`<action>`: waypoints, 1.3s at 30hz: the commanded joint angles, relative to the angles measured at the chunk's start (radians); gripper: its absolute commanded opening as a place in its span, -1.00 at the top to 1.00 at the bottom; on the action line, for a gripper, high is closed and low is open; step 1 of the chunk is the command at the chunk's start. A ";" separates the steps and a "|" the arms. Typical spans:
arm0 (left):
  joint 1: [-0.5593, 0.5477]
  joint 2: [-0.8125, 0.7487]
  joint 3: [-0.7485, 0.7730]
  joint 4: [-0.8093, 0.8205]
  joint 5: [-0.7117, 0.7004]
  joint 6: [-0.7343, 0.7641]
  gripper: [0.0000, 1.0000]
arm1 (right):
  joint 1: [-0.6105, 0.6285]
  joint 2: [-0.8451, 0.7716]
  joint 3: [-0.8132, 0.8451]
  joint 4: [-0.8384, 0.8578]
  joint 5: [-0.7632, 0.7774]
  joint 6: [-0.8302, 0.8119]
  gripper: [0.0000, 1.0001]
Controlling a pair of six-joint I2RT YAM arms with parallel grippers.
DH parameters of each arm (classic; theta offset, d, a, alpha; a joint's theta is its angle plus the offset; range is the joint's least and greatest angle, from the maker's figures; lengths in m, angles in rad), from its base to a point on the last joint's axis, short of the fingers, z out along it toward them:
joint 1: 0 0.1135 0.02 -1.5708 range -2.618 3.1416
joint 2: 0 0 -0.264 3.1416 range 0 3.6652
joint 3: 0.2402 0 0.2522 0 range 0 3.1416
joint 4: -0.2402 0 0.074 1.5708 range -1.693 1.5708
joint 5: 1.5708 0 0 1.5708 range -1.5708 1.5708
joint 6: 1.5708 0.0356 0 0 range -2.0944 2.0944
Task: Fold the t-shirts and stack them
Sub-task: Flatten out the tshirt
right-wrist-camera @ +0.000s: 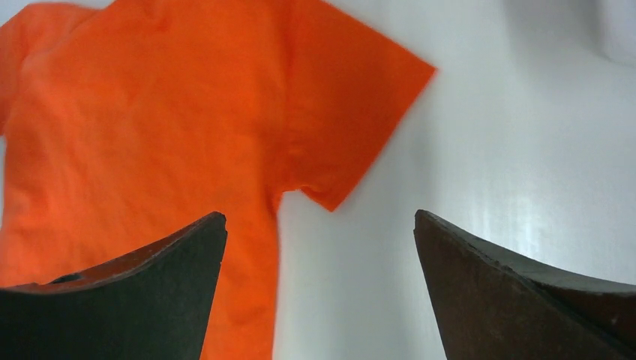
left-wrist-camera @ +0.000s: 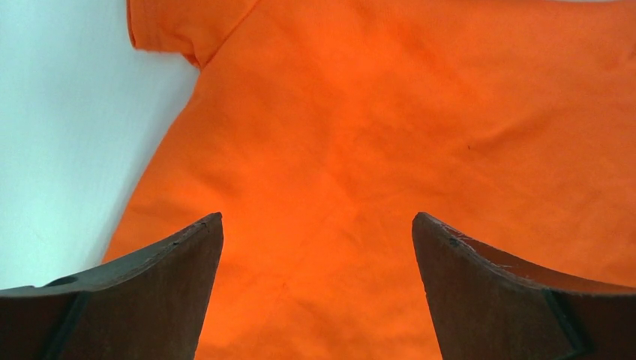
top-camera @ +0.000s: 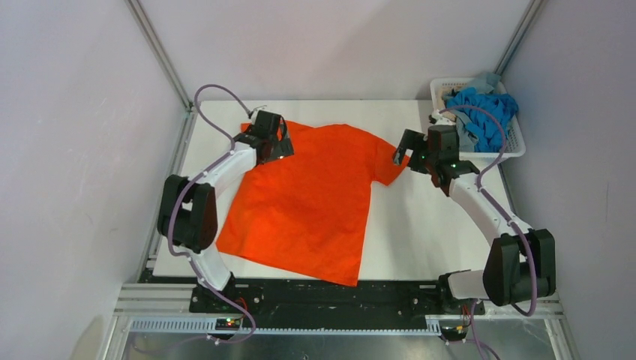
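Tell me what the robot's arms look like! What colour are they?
The left arm and right arm are white tubes with chunky black joints. A purple-grey cable loops along each. Tiny green lights glow by the black right gripper. Up close, its fingers are dark curved wedges with pointed tips.

Cannot see most of the orange shirt (top-camera: 307, 202) sleeve near the far-left corner from above; lost under the left gripper (top-camera: 279, 144). The right gripper (top-camera: 403, 153) does not touch the other sleeve's tip. Cannot count the heaped shirts (top-camera: 480, 112) in the basket (top-camera: 517, 147) at the far-right corner; too tangled and small. Cannot follow the orange shirt (left-wrist-camera: 390, 127) past the top, right and bottom of the left wrist view. Blurred at the sleeve edge and cropped left and below in the right wrist view; cannot make out the pale smear (right-wrist-camera: 611, 30) there.
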 commanded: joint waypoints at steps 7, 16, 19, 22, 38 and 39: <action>-0.127 -0.302 -0.369 0.029 0.106 -0.182 -0.99 | 0.202 0.162 0.049 0.224 -0.141 -0.024 -0.99; -0.142 -0.378 -0.652 0.109 0.115 -0.316 -0.99 | 0.294 0.480 0.208 0.249 -0.187 0.032 -0.99; -0.089 -0.327 -0.627 0.121 0.128 -0.314 -0.99 | 0.300 0.535 0.210 0.246 -0.196 0.052 -0.99; -0.050 -0.253 -0.569 0.121 0.163 -0.297 -0.99 | 0.311 0.550 0.185 0.192 -0.177 0.055 -0.95; -0.121 0.349 0.218 0.120 0.475 -0.205 -0.99 | 0.872 0.100 -0.466 0.317 -0.107 0.392 -0.86; -0.127 0.356 0.234 0.119 0.487 -0.201 -0.99 | 0.888 0.076 -0.458 0.329 -0.116 0.385 -0.86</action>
